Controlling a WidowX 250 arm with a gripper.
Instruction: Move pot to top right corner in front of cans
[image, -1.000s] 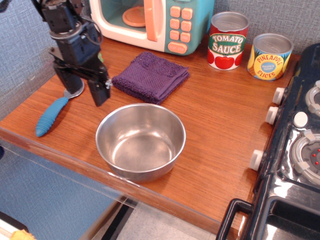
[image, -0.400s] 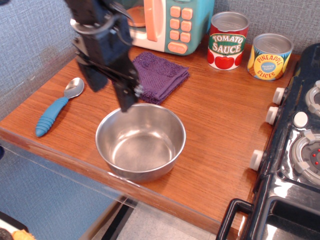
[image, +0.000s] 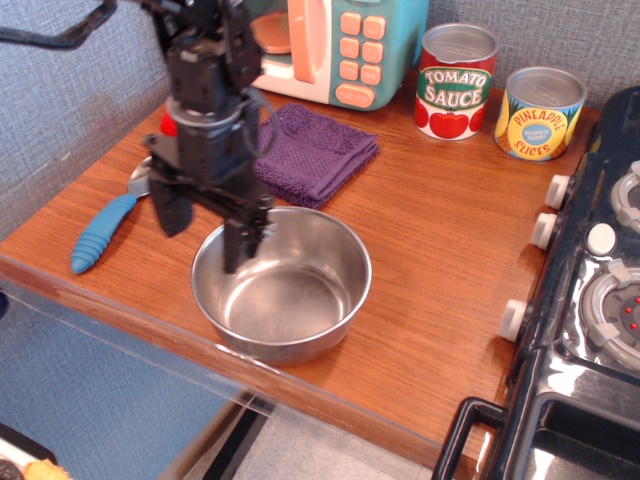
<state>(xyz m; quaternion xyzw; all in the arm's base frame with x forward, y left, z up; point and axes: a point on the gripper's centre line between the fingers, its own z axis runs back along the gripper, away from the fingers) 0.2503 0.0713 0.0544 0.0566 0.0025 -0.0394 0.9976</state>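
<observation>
At the left rim of the pot (image: 282, 281) your gripper (image: 203, 231) has come across from beside the purple cloth (image: 308, 152) — fingers spread wide, one outside the wall, one just inside, nothing held. That reads as lining up a rim grasp; the pot sits at the front edge, well short of the cans. Their labels read "Tomato Sauce" (image: 455, 82) and "Pineapple Slices" (image: 539, 114) — far right, at the back.

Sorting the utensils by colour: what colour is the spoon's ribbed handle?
Blue: the ribbed handle of the metal spoon shows best in the observation.image view.
</observation>
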